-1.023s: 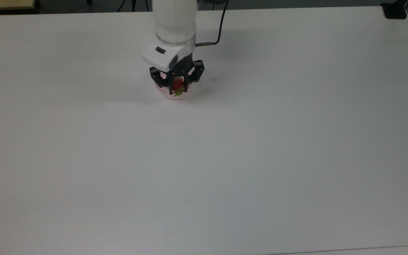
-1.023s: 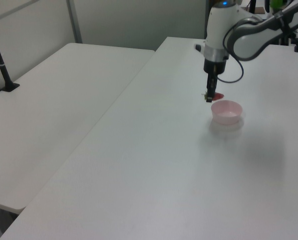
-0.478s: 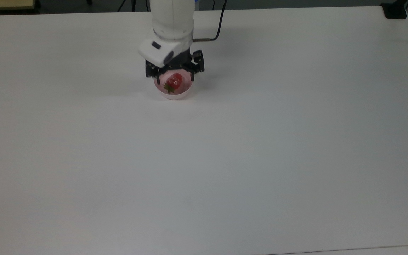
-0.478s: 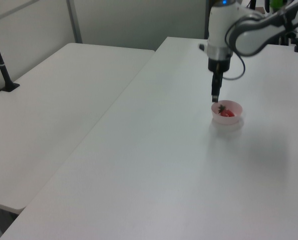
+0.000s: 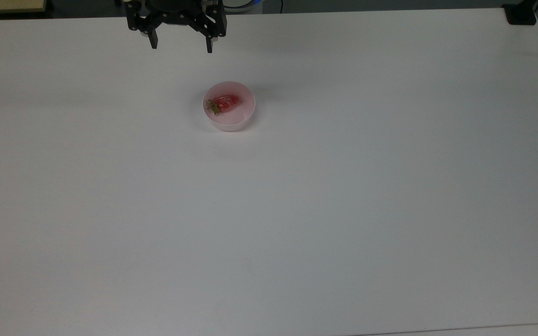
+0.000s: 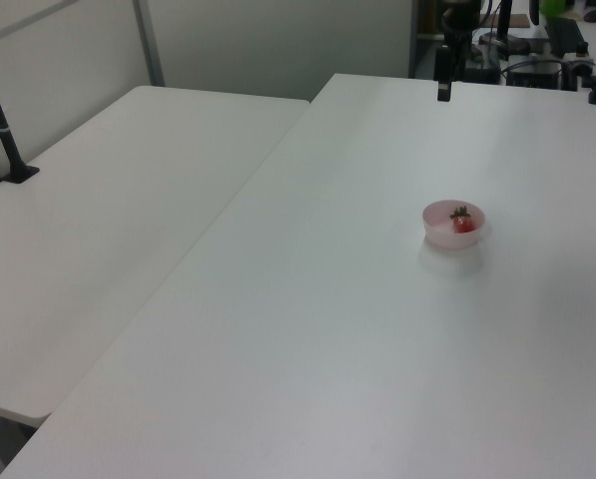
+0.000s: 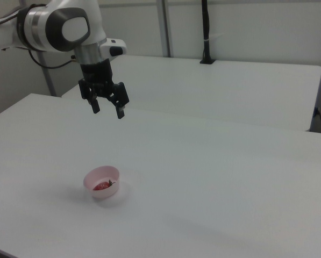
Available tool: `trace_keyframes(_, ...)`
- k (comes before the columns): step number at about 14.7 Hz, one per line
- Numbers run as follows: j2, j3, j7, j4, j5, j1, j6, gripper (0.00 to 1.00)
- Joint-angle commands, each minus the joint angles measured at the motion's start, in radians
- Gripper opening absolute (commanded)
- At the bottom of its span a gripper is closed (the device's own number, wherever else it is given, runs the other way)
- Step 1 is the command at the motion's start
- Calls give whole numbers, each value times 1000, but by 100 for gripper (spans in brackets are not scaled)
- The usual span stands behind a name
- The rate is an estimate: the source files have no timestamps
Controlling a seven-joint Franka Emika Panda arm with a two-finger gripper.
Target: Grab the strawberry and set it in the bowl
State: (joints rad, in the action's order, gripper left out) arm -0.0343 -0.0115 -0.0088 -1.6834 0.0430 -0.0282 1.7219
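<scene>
The hand (image 7: pixel 108 110) hangs wide and empty, well above the bowl (image 7: pixel 102 185) holding the strawberry (image 7: pixel 102 186).

No readable text, label or number anywhere

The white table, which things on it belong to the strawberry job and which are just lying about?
Job:
glossy red strawberry with green leafy cap, lying in the bowl
round pale pink plastic bowl
open black two-finger gripper, raised clear

Lying about:
black cable
black upright post on neighbouring table
</scene>
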Motion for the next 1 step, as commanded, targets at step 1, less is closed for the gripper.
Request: trace_keyframes(1,-3,9,35,4,2,-4,-18,100)
